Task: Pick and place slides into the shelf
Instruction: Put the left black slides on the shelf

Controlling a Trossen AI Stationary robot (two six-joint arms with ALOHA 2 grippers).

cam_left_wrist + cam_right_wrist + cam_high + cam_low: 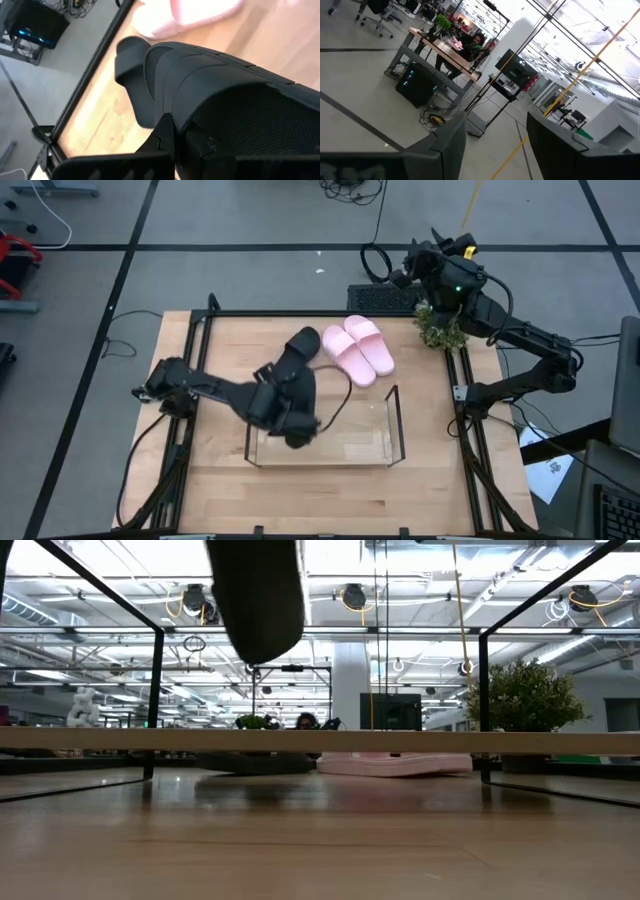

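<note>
Right now we see the left tool (290,415) pinching a black slide (225,95) raised over the clear shelf (392,415), the other black slide (303,342) and pink pair (360,348) on the worktop (220,350), the right tool (495,145) spread, parked beyond the far edge.

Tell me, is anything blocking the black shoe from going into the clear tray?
Nothing visible is. The left gripper holds a black slide above the left part of the clear shelf, whose inside looks bare. The pink slides lie behind it.
</note>
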